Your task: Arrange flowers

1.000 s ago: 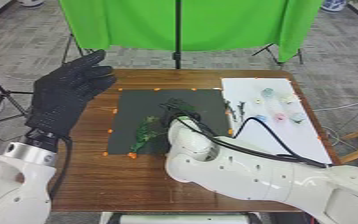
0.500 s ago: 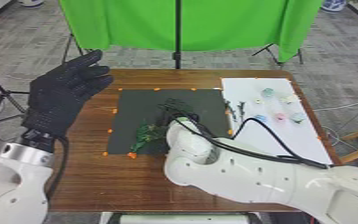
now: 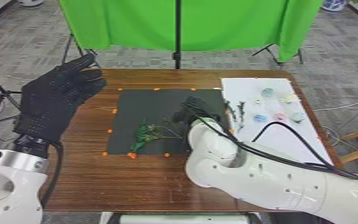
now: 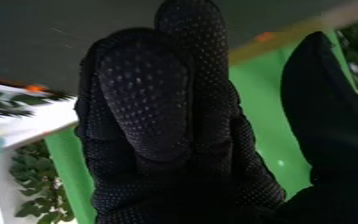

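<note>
Green bits first, flowers later, that's my read of where this build is at. A leafy sprig (image 3: 145, 135) is lying on the left part of the black mat (image 3: 140, 107), towards the near edge, and no blooms are on there with it. So I'd call it the foliage-laying stage.

Its long axis runs mostly near-to-far, a bit slanted: the narrow tip points back at the robot and leans left, while a few thin stems splay off to the right.

Right hand (image 4: 180, 190) is over the mat's right side, fingers curled and thumb (image 4: 326, 105) only a little apart from them, nothing pinched between. Left hand (image 3: 58, 97) is up off the left of the worktop (image 3: 140, 185), relaxed and empty.

Next up, imo, is going over to the white sheet (image 3: 238, 87) for one of the dark sprigs (image 3: 241, 109), or starting on the blue flower (image 3: 260, 118) or pink flower (image 3: 279, 117). Needs a light pinch low on the stem, and clearance so the glove doesn't drag the greenery.
</note>
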### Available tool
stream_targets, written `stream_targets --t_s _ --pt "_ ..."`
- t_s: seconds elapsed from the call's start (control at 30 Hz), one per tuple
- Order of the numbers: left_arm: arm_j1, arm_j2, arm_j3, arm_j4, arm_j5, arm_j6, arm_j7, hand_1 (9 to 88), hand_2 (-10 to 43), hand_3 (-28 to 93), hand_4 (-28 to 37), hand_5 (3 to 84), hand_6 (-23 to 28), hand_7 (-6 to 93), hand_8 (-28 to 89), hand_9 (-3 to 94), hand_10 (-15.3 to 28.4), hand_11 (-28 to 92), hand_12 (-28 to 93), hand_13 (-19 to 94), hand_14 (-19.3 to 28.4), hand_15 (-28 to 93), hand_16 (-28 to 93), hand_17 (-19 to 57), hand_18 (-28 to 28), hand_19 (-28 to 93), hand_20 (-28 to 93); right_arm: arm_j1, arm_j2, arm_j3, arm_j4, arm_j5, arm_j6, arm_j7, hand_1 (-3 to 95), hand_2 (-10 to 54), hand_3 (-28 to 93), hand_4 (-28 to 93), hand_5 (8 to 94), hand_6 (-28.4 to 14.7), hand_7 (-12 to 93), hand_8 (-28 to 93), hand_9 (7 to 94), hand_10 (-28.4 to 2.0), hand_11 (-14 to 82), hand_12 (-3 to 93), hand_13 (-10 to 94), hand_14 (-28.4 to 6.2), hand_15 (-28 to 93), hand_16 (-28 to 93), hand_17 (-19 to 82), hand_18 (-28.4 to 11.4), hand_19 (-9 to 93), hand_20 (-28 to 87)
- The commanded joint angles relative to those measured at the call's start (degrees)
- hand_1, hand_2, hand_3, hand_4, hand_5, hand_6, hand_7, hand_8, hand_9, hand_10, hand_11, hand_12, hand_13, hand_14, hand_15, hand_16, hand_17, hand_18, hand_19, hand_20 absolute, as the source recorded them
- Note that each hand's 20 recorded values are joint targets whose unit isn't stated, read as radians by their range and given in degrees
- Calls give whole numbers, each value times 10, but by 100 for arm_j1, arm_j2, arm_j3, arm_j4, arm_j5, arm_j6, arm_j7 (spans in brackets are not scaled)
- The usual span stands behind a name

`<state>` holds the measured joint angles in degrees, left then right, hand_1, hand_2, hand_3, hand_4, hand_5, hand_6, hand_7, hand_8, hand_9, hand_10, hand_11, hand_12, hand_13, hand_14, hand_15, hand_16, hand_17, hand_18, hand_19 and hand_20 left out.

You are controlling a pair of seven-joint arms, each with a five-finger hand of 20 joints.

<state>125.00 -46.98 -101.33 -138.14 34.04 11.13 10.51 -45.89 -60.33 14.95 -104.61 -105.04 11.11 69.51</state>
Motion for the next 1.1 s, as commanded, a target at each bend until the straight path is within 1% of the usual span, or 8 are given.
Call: stream_targets --t_s 0.03,0.13,0.33,0.37,0.73,0.9,0.93,1.1 --pt "72 4 33 16 -39 84 59 218 77 784 -226 414 125 128 -84 346 228 326 111 240 284 553 -111 -97 280 615 38 -67 -96 -23 180 405 -456 -59 338 -32 720 -228 677 -68 109 -110 914 -138 283 185 901 -62 566 193 470 -211 932 -33" --pt "43 -16 34 23 -25 89 36 218 77 784 -226 414 125 128 -84 346 229 326 111 240 284 553 -111 -96 280 615 37 -94 -190 25 204 535 -665 -113 339 -31 723 -227 673 -66 108 -110 912 -139 284 185 897 -64 570 193 468 -212 932 -36" --pt "147 27 -15 8 -57 127 114 218 77 784 -226 414 125 129 -84 347 228 327 111 240 284 554 -112 -96 280 616 37 -158 -213 -54 63 530 -834 -177 340 -28 722 -228 672 -65 108 -110 912 -140 286 184 895 -67 575 189 466 -213 932 -45" --pt "143 13 -25 7 -55 124 77 219 77 784 -226 414 125 129 -84 347 228 327 111 240 284 554 -112 -96 280 616 37 -167 -204 -74 23 529 -873 -180 340 -28 722 -228 673 -64 108 -110 912 -140 286 184 894 -67 575 189 466 -213 932 -46" --pt "97 -14 -11 26 -28 95 -8 218 78 784 -226 415 125 130 -84 347 228 327 110 240 284 554 -112 -96 280 616 36 -373 -218 -91 -353 413 -1079 -350 339 -24 722 -225 705 -63 108 -111 916 -139 289 184 897 -69 580 184 467 -215 932 -48" --pt "119 3 3 15 -30 103 3 219 78 784 -226 415 125 130 -85 347 228 328 111 240 284 554 -111 -96 280 617 37 -451 -244 -70 -455 348 -1162 -389 339 -22 722 -225 713 -62 110 -111 920 -140 289 184 899 -70 581 184 468 -215 932 -48" --pt "149 25 -3 6 -39 134 46 219 78 785 -227 415 125 130 -85 347 229 328 111 240 284 554 -111 -96 280 617 37 -453 -243 -84 -473 323 -1159 -392 338 -22 722 -225 717 -63 111 -111 921 -140 290 184 900 -70 581 184 468 -215 932 -48" --pt "163 33 -15 3 -51 153 24 220 78 783 -227 414 125 130 -85 347 228 328 111 240 284 554 -111 -96 280 617 36 -491 -243 -63 -513 287 -1208 -363 336 -19 721 -225 729 -65 111 -111 924 -139 290 185 903 -69 581 183 471 -216 932 -47"
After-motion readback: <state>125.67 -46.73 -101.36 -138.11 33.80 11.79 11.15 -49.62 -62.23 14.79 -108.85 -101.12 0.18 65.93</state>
